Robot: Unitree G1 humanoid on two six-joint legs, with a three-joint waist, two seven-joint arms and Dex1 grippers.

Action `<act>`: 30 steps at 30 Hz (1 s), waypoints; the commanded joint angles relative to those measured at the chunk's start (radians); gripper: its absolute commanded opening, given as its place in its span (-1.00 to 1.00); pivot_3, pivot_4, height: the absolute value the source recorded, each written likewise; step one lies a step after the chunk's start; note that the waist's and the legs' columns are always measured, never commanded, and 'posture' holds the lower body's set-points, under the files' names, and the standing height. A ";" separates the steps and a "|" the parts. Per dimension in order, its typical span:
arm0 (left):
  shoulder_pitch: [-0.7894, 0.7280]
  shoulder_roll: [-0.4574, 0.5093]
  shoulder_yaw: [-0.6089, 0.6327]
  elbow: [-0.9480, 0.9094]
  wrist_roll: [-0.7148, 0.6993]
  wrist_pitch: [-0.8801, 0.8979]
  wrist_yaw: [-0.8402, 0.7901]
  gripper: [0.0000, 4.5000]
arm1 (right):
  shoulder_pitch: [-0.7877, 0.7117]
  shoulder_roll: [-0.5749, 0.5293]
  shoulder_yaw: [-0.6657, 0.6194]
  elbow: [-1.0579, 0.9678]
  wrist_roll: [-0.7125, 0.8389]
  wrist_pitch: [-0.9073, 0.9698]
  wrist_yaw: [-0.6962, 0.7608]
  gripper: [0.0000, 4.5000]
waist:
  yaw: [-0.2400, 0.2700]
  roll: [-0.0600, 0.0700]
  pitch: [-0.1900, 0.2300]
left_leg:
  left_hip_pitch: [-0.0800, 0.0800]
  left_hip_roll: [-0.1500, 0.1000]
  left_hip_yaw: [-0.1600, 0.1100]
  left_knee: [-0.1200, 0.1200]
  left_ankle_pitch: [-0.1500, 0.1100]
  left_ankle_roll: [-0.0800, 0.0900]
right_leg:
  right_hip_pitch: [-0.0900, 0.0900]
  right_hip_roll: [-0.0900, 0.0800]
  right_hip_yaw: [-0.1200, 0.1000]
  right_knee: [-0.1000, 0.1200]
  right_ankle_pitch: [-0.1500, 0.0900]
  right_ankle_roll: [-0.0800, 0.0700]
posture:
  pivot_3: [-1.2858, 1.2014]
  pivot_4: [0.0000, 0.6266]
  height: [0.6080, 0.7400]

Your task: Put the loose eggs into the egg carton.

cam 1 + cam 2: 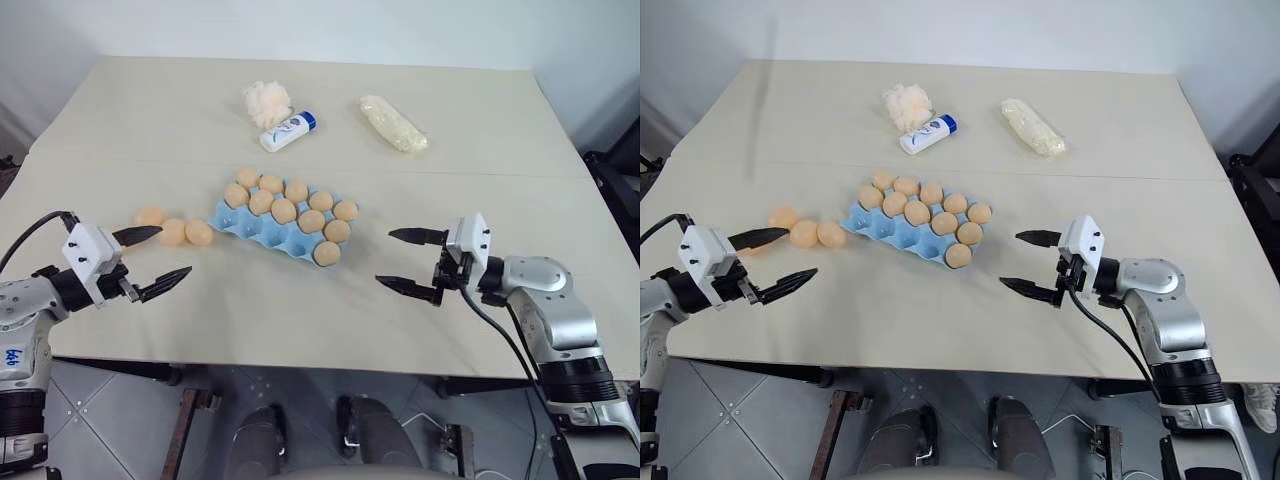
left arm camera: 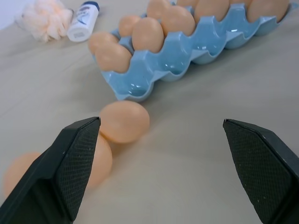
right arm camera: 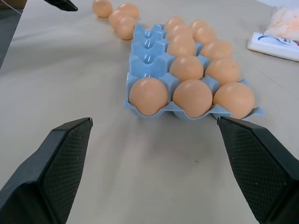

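Four loose eggs [image 1: 174, 230] lay in a short cluster on the beige counter [image 1: 300, 310], touching one another, just off the left end of the egg carton [image 1: 262, 228]. The nearest of them sat just beside the carton's end wall, though whether it touched the wall could not be told. The light blue carton lay at a slant near the middle of the counter. Eleven eggs sat in its cups: the two rows farther from the robot were full, and in the nearest row only the cup at the right end held an egg. The other four cups of that row stood bare.

The left pincer [image 1: 150, 260] hovered close to the loose eggs on the robot's side, its two black fingers spread wide and holding nothing; its farther fingertip [image 1: 140, 234] lay just beside one of the eggs in the head view. The right pincer [image 1: 412, 262] hung above the counter off the carton's right end, well apart from it, also spread wide with nothing between its fingers, pointing toward the carton.

Toward the far side of the counter lay a fluffy pale puff [image 1: 266, 102], with a white-and-blue bottle [image 1: 288, 131] on its side touching it. A pale lumpy bag [image 1: 393, 123] lay to the right of these, apart from them.
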 commanded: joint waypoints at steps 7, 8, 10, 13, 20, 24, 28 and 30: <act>0.122 -0.061 0.131 -0.130 -0.063 0.066 0.115 0.99 | -0.006 0.085 -0.018 -0.058 0.046 -0.057 -0.030 1.00 | -0.005 0.000 0.000 | 0.000 0.001 0.001 0.000 0.000 0.000 | 0.000 0.000 0.000 0.001 0.000 0.000 | 0.03 -0.52 1.00; 0.151 -0.075 0.148 -0.141 -0.055 0.071 0.144 0.99 | -0.008 0.096 -0.019 -0.067 0.054 -0.050 -0.038 1.00 | -0.005 0.000 0.000 | 0.001 0.001 0.001 0.000 0.000 0.000 | 0.000 0.000 0.000 0.002 0.000 0.000 | 0.03 -0.52 1.00; 0.219 -0.111 0.174 -0.165 -0.026 0.068 0.203 0.99 | -0.010 0.118 -0.015 -0.089 0.083 -0.016 -0.050 1.00 | -0.004 0.000 0.000 | 0.001 0.001 0.000 0.001 0.000 0.000 | 0.000 0.000 0.000 0.002 0.000 0.000 | 0.03 -0.52 1.00; 0.277 -0.166 0.182 -0.238 -0.018 0.100 0.289 0.99 | -0.011 0.140 0.003 -0.121 0.089 0.002 -0.070 1.00 | -0.003 0.000 0.000 | 0.001 0.001 0.001 0.001 0.000 0.000 | 0.000 0.000 0.001 0.002 0.000 0.000 | 0.03 -0.52 1.00; 0.131 -0.239 0.062 -0.324 0.005 0.279 0.460 0.99 | -0.001 0.140 0.040 -0.136 0.061 -0.002 -0.084 1.00 | 0.028 -0.001 -0.001 | 0.001 0.001 -0.001 0.004 -0.001 -0.003 | 0.004 -0.003 -0.004 0.000 0.002 -0.002 | 0.03 -0.52 1.00; -0.002 -0.231 -0.017 -0.238 0.069 0.335 0.502 0.99 | -0.014 0.137 0.038 -0.121 0.055 -0.011 -0.092 1.00 | 0.022 -0.001 -0.001 | 0.003 0.001 -0.001 0.003 0.000 -0.002 | 0.008 -0.003 -0.006 -0.003 0.004 -0.002 | 0.03 -0.52 1.00; -0.142 -0.241 -0.088 -0.132 0.112 0.324 0.499 0.99 | -0.028 0.141 0.038 -0.113 0.049 -0.016 -0.098 1.00 | 0.022 -0.001 -0.001 | 0.004 0.003 0.000 0.003 0.003 0.002 | 0.008 -0.002 -0.008 -0.004 0.004 -0.001 | 0.03 -0.52 1.00; -0.200 -0.233 -0.133 -0.072 0.135 0.327 0.471 0.99 | -0.027 0.145 0.044 -0.117 0.044 -0.019 -0.102 1.00 | 0.023 -0.001 -0.001 | 0.003 0.003 0.000 0.002 0.002 0.002 | 0.008 -0.002 -0.009 -0.004 0.004 -0.001 | 0.03 -0.52 1.00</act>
